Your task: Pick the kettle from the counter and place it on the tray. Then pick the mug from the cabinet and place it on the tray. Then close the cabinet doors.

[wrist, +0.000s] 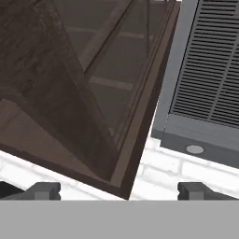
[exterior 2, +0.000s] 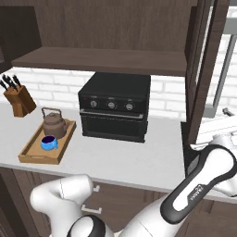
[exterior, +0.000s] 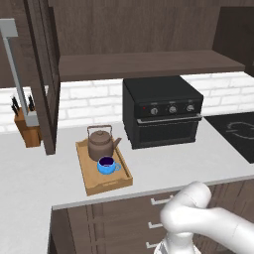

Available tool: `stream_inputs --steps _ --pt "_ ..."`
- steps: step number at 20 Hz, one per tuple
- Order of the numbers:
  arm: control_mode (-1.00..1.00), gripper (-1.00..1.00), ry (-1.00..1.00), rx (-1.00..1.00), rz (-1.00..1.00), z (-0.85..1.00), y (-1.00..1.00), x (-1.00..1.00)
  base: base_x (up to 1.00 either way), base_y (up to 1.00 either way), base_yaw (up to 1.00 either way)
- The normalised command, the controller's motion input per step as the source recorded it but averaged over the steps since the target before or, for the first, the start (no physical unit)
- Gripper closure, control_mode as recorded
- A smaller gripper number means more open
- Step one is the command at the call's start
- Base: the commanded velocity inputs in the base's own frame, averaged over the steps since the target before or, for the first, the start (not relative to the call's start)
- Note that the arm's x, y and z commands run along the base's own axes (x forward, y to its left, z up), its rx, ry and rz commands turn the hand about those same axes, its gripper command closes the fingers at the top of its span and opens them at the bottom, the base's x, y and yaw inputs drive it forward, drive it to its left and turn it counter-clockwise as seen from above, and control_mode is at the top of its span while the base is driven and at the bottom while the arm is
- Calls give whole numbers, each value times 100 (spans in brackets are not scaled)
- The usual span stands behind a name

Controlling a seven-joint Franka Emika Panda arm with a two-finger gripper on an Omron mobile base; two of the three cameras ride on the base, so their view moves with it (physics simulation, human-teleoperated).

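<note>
Cabinet door [exterior: 45, 74]: dark brown, standing open at the left of the left base view, top and upper frame cut off by the picture edge; its silver bar handle [exterior: 17, 74] runs down in front of the knife block [exterior: 27, 124], part of which it hides. Second door [exterior 2: 203, 69]: open at the right of the right base view, top cut off, glassy panel hard to read against the brick wall behind. Cabinet [exterior: 149, 63]: long shelf visible, upper part out of frame. Gripper [wrist: 119, 189]: two dark fingertips set far apart at the bottom of the hand view, jaws wide open, nothing between them and nothing touched; ahead of them a dark door frame [wrist: 140, 116] with a see-through panel, and beside it a grey slatted vent [wrist: 210, 60], whose full outline is cut off. Arm [exterior 2: 203, 171]: bends away to the right in the right base view, its hand end passing out of sight at the edge. Tray [exterior: 96, 186]: light wood, on the counter [exterior: 163, 163], left of the black oven [exterior: 163, 111]. Kettle [exterior: 101, 141]: dark brown, upright at the far end of the tray. Mug [exterior: 106, 165]: blue, upright on the tray just in front of the kettle; whether the two touch cannot be told. Cooktop [exterior: 235, 131]: dark, at the right, cut off by the edge. Drawer fronts [exterior: 124, 223]: partly hidden by the arm.
</note>
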Motion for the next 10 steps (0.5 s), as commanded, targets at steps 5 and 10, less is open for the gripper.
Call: stream_inputs --steps 5,10 --pt "-100 -100 -5 -16 0 39 3 0 0 0 0" --pt "-100 -100 -1 -25 1 37 15 0 0 0 0"
